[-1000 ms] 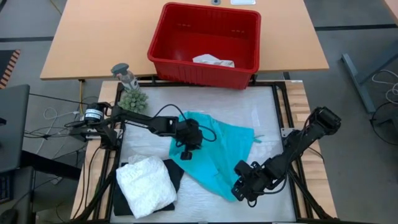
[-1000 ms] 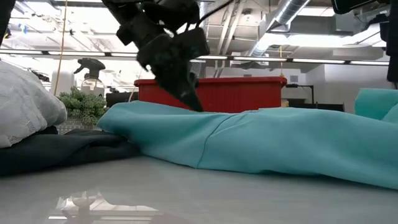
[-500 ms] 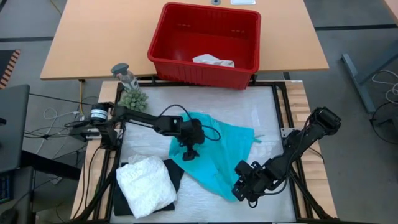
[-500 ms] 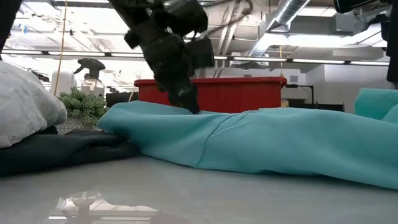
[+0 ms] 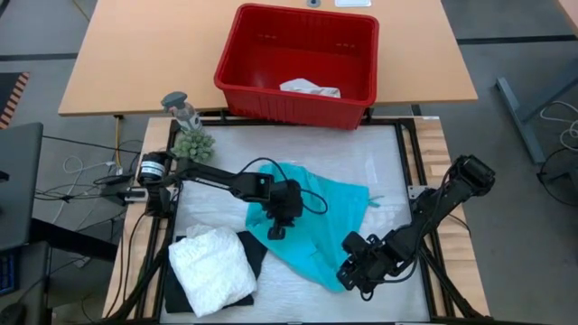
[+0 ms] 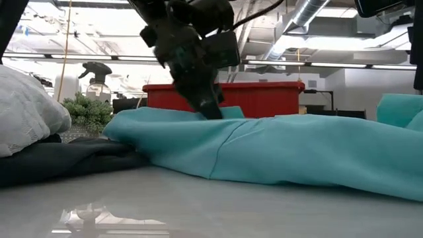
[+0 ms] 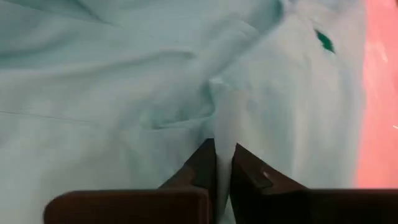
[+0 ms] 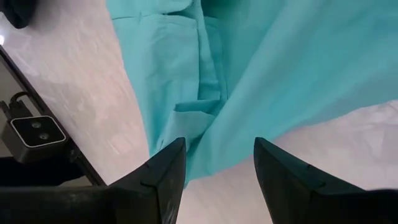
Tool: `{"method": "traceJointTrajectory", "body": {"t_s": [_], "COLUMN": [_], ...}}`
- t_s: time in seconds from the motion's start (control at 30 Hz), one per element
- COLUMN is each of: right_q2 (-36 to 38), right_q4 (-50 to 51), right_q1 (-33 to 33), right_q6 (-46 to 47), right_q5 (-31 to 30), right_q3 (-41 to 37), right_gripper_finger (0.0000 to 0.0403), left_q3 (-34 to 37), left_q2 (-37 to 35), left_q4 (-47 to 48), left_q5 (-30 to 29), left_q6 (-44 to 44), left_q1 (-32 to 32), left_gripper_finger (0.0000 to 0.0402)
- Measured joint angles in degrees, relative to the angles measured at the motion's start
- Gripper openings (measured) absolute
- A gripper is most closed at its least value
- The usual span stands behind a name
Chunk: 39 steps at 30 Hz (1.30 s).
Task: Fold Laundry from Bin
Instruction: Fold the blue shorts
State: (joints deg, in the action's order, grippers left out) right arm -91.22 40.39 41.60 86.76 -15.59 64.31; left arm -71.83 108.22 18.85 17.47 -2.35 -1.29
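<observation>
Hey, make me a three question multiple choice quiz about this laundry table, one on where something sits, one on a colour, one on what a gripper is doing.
1. Where is the white lacy garment?
A. in the red bin
B. under the plant
C. on the right arm

2. What colour is the garment spread mid-table?
A. black
B. teal
C. yellow

3. What is the left gripper doing?
A. hanging open above the bin
B. pinching a fold of the teal garment
C. holding the spray bottle

Answers: 1 A, it lies inside the bin by the near wall. 2 B, every view shows teal cloth. 3 B, the left wrist view shows its fingers shut on a ridge of cloth.
</observation>
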Motion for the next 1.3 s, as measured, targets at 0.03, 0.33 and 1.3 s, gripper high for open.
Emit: {"method": "traceJointTrajectory", "body": {"t_s": [0.03, 0.33, 1.3], "right_q2": [0.0, 0.0, -0.97], "right_q4": [0.03, 0.72, -6.75], "right_q1": [0.0, -0.16, -14.49], "right_q6": [0.22, 0.24, -28.21], "right_q5": [0.0, -2.59, -13.42], "right_q3": [0.0, 0.0, 0.02], "right_gripper_finger": [0.0211, 0.0211, 0.0211], "left_q3": [0.0, 0.04, 22.21], "left_q2": [0.0, -13.07, -24.59], "left_q4": [0.58, 10.76, -3.42], "left_q5": [0.52, -3.96, -20.92], "left_q6": [-0.02, -0.38, 39.93], "left_q1": [-0.29, -2.61, -40.15], "left_gripper_finger": [0.0014, 0.0, 0.0]}}
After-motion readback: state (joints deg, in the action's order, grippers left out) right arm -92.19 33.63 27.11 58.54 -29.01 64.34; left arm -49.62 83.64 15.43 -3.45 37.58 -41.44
